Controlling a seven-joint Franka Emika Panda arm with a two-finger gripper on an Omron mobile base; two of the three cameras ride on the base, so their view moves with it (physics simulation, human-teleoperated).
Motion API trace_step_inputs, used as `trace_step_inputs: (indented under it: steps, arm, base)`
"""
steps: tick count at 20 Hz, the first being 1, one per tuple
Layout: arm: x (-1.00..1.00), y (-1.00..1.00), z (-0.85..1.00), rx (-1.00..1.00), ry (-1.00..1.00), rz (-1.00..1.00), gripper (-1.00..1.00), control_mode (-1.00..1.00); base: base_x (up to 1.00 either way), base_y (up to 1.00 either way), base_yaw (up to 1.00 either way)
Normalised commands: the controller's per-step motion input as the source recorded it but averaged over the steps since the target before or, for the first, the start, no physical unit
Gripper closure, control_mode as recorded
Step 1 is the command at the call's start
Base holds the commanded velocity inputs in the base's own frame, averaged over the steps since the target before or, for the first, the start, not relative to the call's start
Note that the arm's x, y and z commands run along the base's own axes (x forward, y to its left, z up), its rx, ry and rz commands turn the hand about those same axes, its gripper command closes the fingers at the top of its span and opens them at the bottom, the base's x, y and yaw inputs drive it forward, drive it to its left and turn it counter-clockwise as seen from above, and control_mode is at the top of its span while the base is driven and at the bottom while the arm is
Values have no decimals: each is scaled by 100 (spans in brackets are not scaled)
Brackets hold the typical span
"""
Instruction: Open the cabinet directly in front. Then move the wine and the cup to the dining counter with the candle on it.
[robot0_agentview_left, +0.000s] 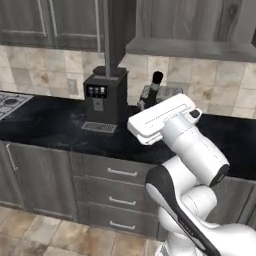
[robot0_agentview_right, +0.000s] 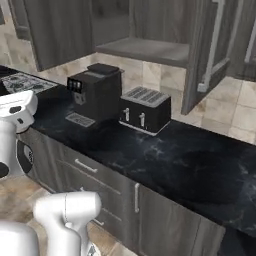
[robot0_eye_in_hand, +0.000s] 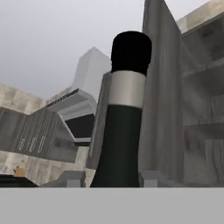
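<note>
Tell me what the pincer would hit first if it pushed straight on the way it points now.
Nothing soon, probably: the pincer already grips the wine, and beyond the bottle the hand view shows open cabinet doors and ceiling. Depth is unclear.

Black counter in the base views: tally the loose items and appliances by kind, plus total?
Black coffee machine: 1
Black two-slot toaster: 1
Dark glass wine bottle with black cap, gripped between the gripper fingers: 1
Total: 3, on or over the black veined counter.
</note>
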Motion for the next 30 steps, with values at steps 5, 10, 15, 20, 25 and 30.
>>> trace_step_inputs:
  steps: [5,10,15,20,25,30]
  arm:
    - [0,0,0,0,0,0,100,100]
    - [0,0,0,0,0,0,100,100]
    - [0,0,0,0,0,0,100,100]
    - [0,0,0,0,0,0,100,100]
    - [0,0,0,0,0,0,100,100]
    - [0,0,0,0,0,0,100,100]
  base:
    - [0,41,88]
    - [23,30,82]
    - [73,10,71]
    - [100,0,52]
    - [100,0,30]
    - [100,0,24]
